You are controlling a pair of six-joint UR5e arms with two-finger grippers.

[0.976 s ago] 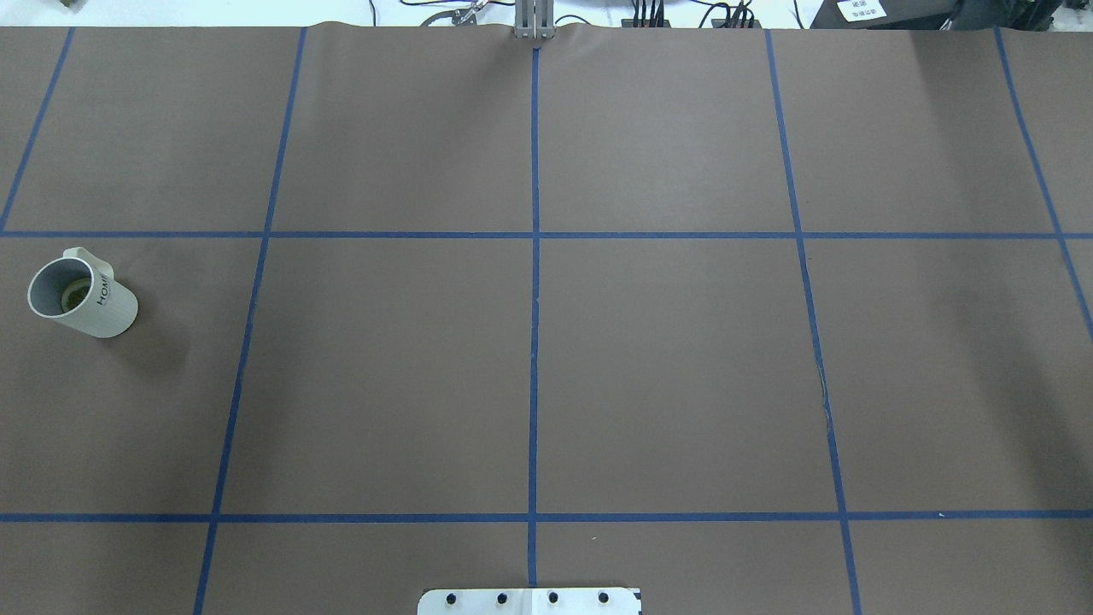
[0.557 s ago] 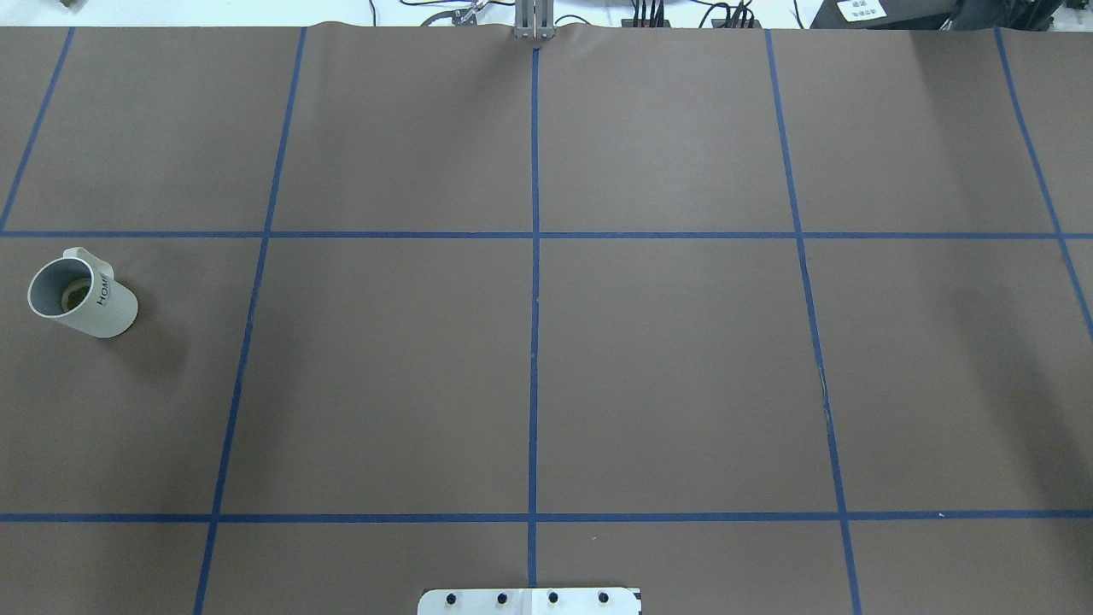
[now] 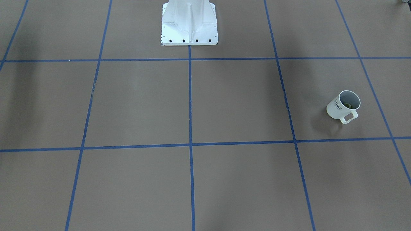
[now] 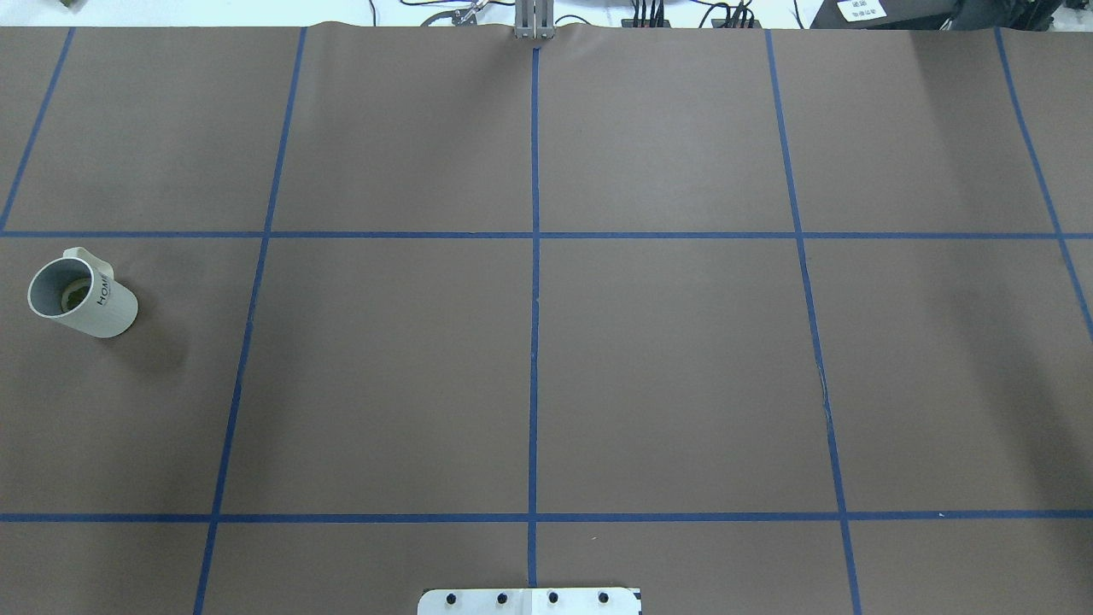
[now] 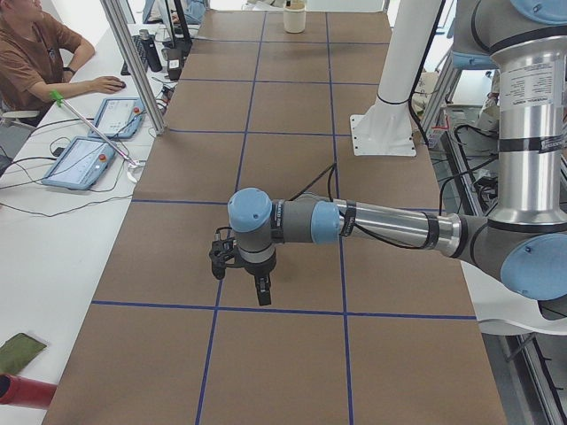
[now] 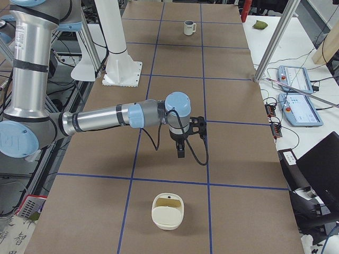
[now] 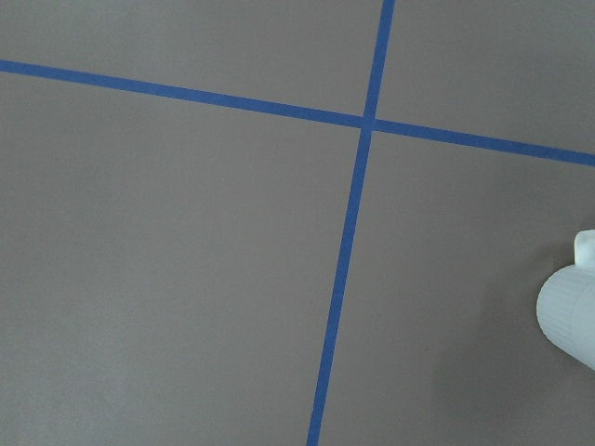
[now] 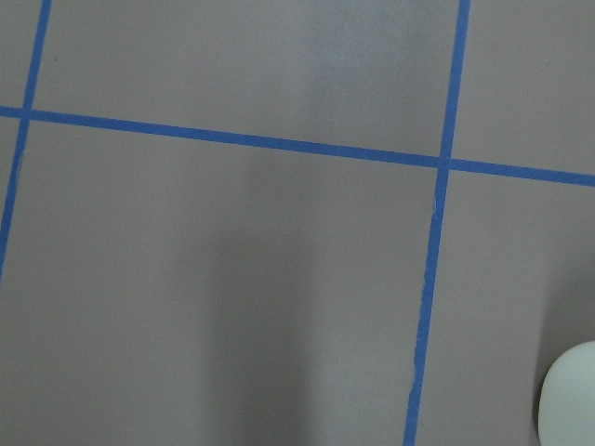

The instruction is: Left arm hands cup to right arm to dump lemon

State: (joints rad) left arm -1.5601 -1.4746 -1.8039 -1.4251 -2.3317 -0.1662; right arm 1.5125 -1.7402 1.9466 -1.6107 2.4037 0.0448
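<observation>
The white cup [image 4: 84,296] marked "HOME" stands upright at the table's left side, handle toward the far side. It also shows in the front-facing view [image 3: 343,106] and, small, in the right side view [image 6: 188,27]. The lemon [image 4: 75,295] slice lies inside it, also seen from the front [image 3: 348,105]. The left gripper [image 5: 262,297] points down above the table and shows only in the left side view. The right gripper [image 6: 180,153] points down and shows only in the right side view. I cannot tell whether either is open or shut. Neither is at the cup.
A cream container [image 6: 168,211] sits on the table near the right end, also far off in the left side view [image 5: 294,18]. The white robot base [image 3: 189,24] stands mid-table. A white rounded object [image 7: 569,316] sits at the left wrist view's right edge.
</observation>
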